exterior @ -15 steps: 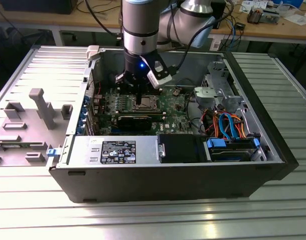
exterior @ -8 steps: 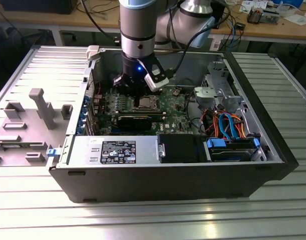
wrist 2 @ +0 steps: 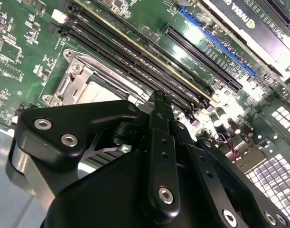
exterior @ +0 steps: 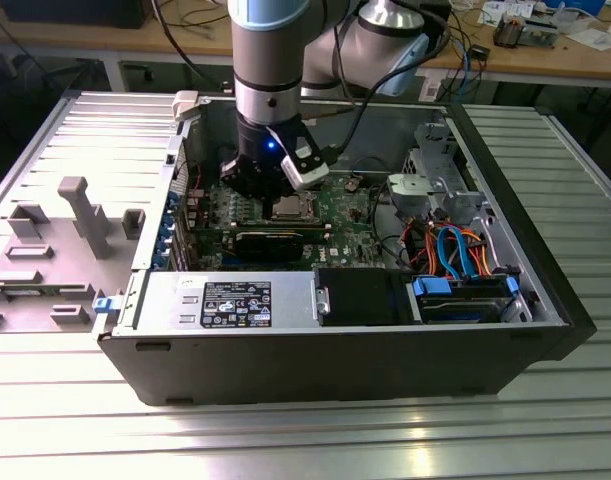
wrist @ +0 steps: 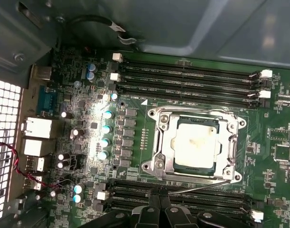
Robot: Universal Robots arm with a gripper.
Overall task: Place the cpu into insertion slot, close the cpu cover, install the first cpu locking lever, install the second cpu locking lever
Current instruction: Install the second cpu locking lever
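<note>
Exterior view, lower middle of frame: a black label (exterior: pixel 237 304) with white print and small symbols sits on the silver power supply box (exterior: pixel 165 300), all of it too small to read. Papers on the counter (exterior: pixel 595 38) at the exterior view's upper right carry print that is equally illegible. Second wrist view: pale lettering runs along the black expansion card (wrist 2: pixel 258 23) beside the blue slot (wrist 2: pixel 216 45), cut off at the frame edge. First wrist view: the green circuit board (wrist: pixel 135 152) has fine white markings too small to make out, plus one plain white triangle mark (wrist: pixel 144 101) just off a corner of the cpu cover (wrist: pixel 157 142).
</note>
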